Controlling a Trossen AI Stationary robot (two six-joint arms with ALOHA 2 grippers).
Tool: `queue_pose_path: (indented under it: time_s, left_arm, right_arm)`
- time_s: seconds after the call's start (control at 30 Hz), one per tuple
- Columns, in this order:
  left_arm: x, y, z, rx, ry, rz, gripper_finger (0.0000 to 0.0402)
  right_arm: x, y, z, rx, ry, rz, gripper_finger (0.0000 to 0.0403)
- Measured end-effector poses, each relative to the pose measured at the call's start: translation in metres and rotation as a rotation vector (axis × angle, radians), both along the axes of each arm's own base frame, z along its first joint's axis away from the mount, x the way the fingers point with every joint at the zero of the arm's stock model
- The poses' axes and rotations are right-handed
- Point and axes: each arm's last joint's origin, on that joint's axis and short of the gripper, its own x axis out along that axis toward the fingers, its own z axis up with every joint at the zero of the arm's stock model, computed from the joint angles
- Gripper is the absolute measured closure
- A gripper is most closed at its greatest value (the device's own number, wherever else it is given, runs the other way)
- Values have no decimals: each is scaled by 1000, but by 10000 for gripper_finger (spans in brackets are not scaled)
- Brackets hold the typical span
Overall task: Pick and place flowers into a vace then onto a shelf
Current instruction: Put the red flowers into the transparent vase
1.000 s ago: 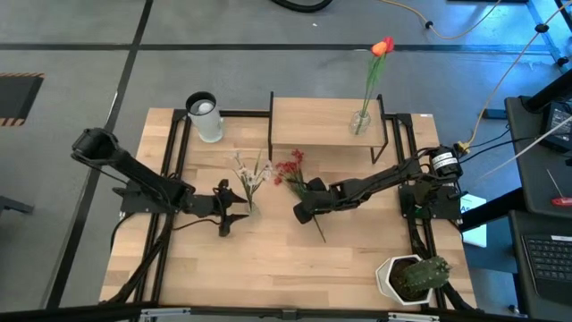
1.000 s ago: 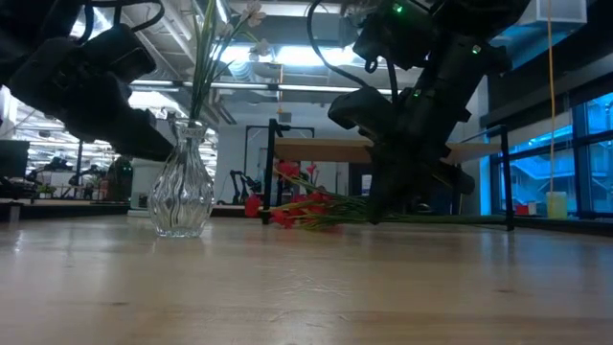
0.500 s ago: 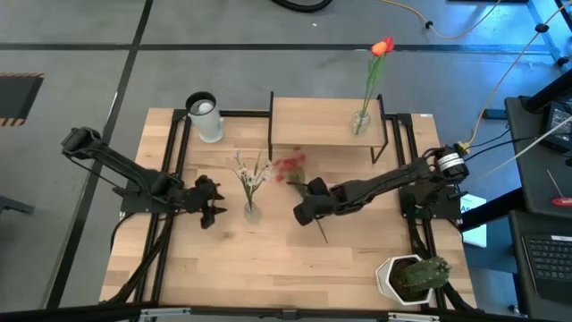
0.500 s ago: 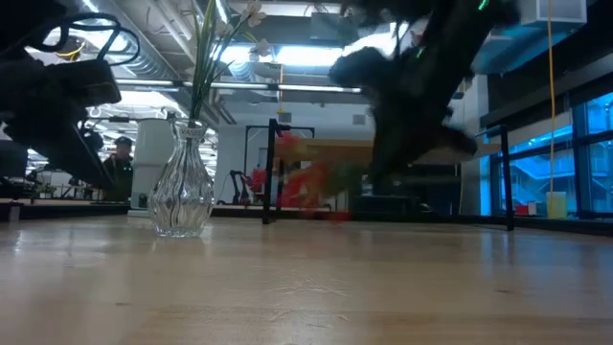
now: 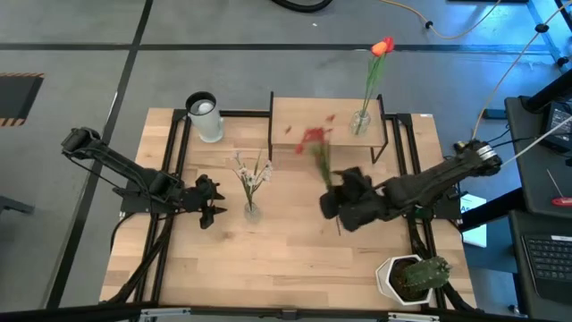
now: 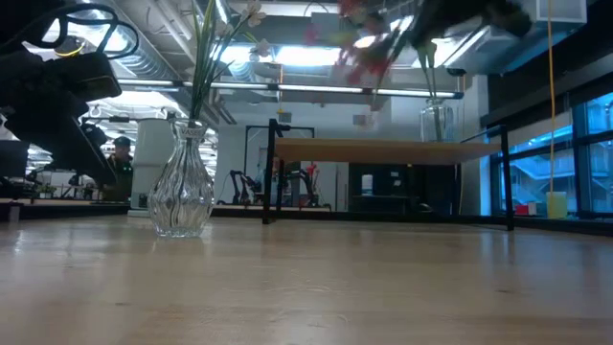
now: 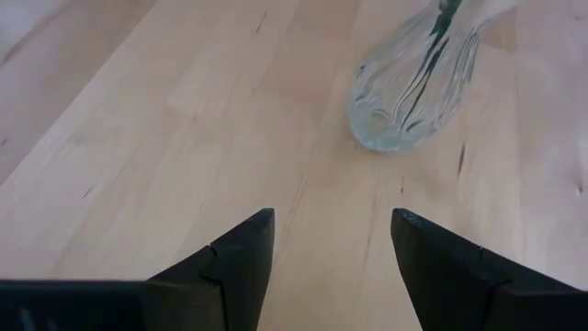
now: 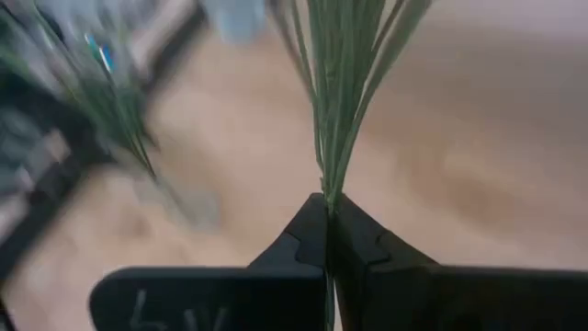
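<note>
R gripper (image 5: 344, 199) is up off the table (image 5: 268, 268), mid-right, just in front of the shelf (image 5: 313, 121). Jaws pressed together, pinching the stems of a red sprig (image 5: 315, 143); blossoms blurred, hanging over the shelf's front edge in the high view. R wrist view: green stems (image 8: 342, 83) bunch up and run straight out from betw. the shut fingers (image 8: 294, 248). Low view: red blossoms (image 6: 369, 48) blurred, high above the table, above shelf level.

L gripper (image 5: 211, 202) sits low at mid-left of table, just beside the clear vase (image 5: 253, 211) but not touching. Jaws spread, nothing betw. them. L wrist view: both dark fingers (image 7: 241, 257) wide apart over bare wood, ribbed glass vase (image 7: 409, 87) ahead w/ green stems inside.

That vase holds a white sprig (image 5: 251, 172), standing upright on the table; low view shows it at left (image 6: 182, 182), stems (image 6: 206, 62) rising out the neck.

On the shelf: 2nd glass vase (image 5: 361, 122) near its right end w/ an orange tulip (image 5: 382, 46), upright.

Also on table: white cup (image 5: 206, 116) at back left beside the shelf; cactus in white pot (image 5: 413, 277) at front right corner. A person (image 6: 121, 158) shows far off in the room behind, low view.
</note>
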Motion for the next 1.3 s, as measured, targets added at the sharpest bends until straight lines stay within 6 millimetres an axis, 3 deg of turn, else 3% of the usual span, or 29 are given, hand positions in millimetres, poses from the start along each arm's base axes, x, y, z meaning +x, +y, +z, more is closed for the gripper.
queue_pose_path:
  time_s: [0.13,0.33,0.47,0.6,0.87,1.0,1.3]
  left_arm:
    - [0,0,0,0,-1,0,190]
    - [0,0,0,0,-2,1,190]
    - [0,0,0,7,-5,8,190]
    - [0,0,0,7,-5,7,190]
    - [0,0,0,48,8,-59,190]
    - [0,-1,0,62,18,-111,190]
    - [0,-2,0,69,24,-143,190]
  right_arm:
    - [-10,8,23,-200,-190,-66,401]
    - [18,35,37,-467,-319,-99,401]
    - [51,53,24,-553,-313,-103,401]
    - [81,66,-5,-589,-307,-119,401]
    - [128,69,-54,-610,-381,-60,401]
    - [144,62,-58,-720,-502,71,401]
    - [188,61,-55,-957,-566,214,402]
